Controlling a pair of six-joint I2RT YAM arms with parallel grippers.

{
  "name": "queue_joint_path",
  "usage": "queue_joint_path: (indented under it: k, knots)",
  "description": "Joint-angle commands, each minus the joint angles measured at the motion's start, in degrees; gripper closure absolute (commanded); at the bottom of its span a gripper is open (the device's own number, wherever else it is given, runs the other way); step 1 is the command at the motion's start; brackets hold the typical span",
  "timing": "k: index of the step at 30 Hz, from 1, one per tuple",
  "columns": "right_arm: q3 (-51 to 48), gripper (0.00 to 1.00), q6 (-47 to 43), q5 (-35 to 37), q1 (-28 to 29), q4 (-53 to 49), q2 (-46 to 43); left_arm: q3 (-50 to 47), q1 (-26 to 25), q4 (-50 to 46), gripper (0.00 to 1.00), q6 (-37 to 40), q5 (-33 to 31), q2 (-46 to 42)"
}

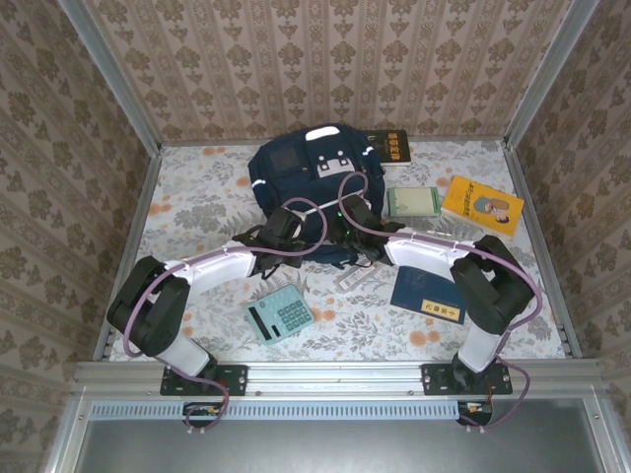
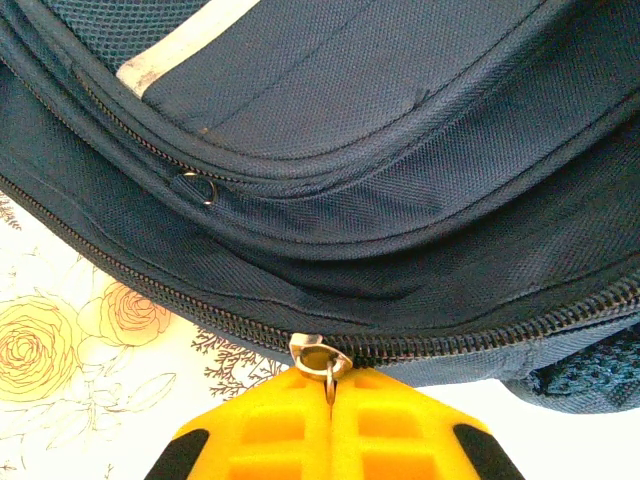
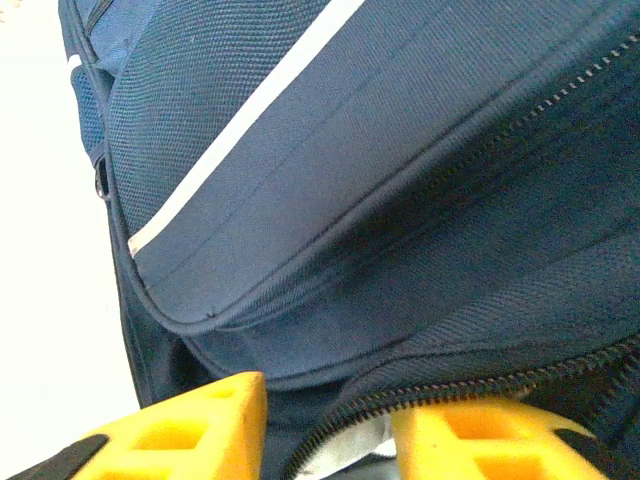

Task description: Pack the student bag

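- The surface (image 1: 197, 227), covered in a floral cloth, is boxed in by wallpapered walls (image 1: 325, 59) on three sides. A metal rail (image 1: 335, 370) runs along the near edge, where the arm bases are bolted.
- Open room is mostly found on the left half. The right half is taken up by a yellow book (image 1: 481, 205), a pale green pad (image 1: 412, 202) and a navy booklet (image 1: 427, 294).
- A teal calculator (image 1: 279, 317) is laid near the front between the two bases. A dark book (image 1: 389, 146) is tucked by the back wall, just beside the bag.
- The student bag (image 1: 311, 172) is parked mid-surface toward the back, with its near edge right at both wrists.
- The left fingers (image 2: 318, 395) are pressed together on the zipper pull (image 2: 327, 372). It hangs from a slider on the bag's lower zipper line, right where the bag's edge meets the cloth.
- The right fingers (image 3: 205, 430) are held apart. A parted stretch of zipper (image 3: 450, 385) and a bit of pale lining can be seen in the gap. Whether the fabric is actually touched can't be told.
- Both arms are folded the same way, elbows pushed outward and forearms angled in at the bag's front. The left arm (image 1: 212, 266) is brought in from the left and the right arm (image 1: 434, 246) from the right, with the wrists close together.
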Motion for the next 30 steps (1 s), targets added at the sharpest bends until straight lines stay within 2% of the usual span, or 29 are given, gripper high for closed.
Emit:
queue_joint_path:
  k: [1,3,4,9,12,21,30]
  knots:
    - [2.74,0.77,1.83,1.39,-0.62,-1.26,2.22,-0.37,-0.96,1.56,1.0,0.05,1.48,-2.18]
    - [2.89,0.96,1.37,1.16,-0.95,-0.99,2.08,-0.41,-1.08,1.32,1.0,0.23,0.75,-2.42]
    - [2.96,1.0,0.74,1.37,-1.04,-1.27,1.67,-0.39,-1.06,1.15,1.0,0.32,0.21,-2.47]
    - [4.03,1.0,-4.75,3.56,-1.79,-4.68,-2.38,0.74,-0.76,-2.16,1.0,0.28,-7.07,-1.8]
    - [2.8,1.0,-6.95,3.83,-3.09,-4.72,-5.49,1.22,1.26,-4.32,1.0,-0.9,-10.17,-0.98]
    - [-3.74,1.0,-10.58,3.0,-6.93,-1.24,-13.73,4.17,10.33,-10.44,1.0,-5.26,-14.64,1.95]
    - [-5.02,1.0,-11.15,0.64,-9.28,-0.98,-17.67,13.87,20.36,-14.52,1.0,-7.89,-17.32,13.02]
